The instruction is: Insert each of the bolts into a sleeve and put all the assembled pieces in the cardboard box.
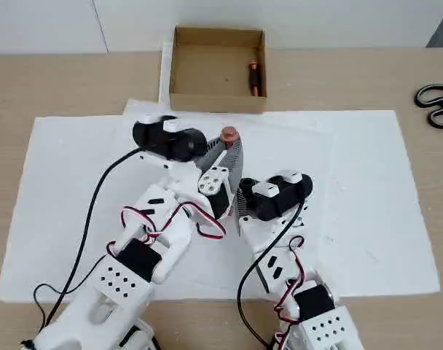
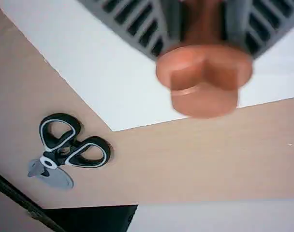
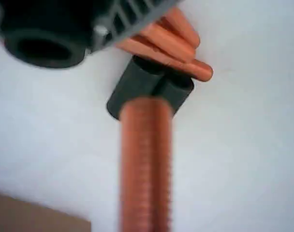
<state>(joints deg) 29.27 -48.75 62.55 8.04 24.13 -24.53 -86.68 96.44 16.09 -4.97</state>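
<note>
Now | left pincer (image 1: pixel 229 143) clamps bolt (image 2: pixel 204 79) | right pincer (image 1: pixel 240 208): grip cannot tell

A paper sheet (image 1: pixel 367 182) lay on the table (image 1: pixel 61 80), with the cardboard box (image 1: pixel 218 102) at its twelve o'clock edge and the scissors (image 1: pixel 436 104) on bare table out at two o'clock. Inside the box, an assembled piece (image 1: pixel 254 79) lay along the three o'clock wall. A bolt (image 1: pixel 229 135) sat in the left gripper (image 1: pixel 227 144) over the sheet, just six o'clock of the box.
</note>
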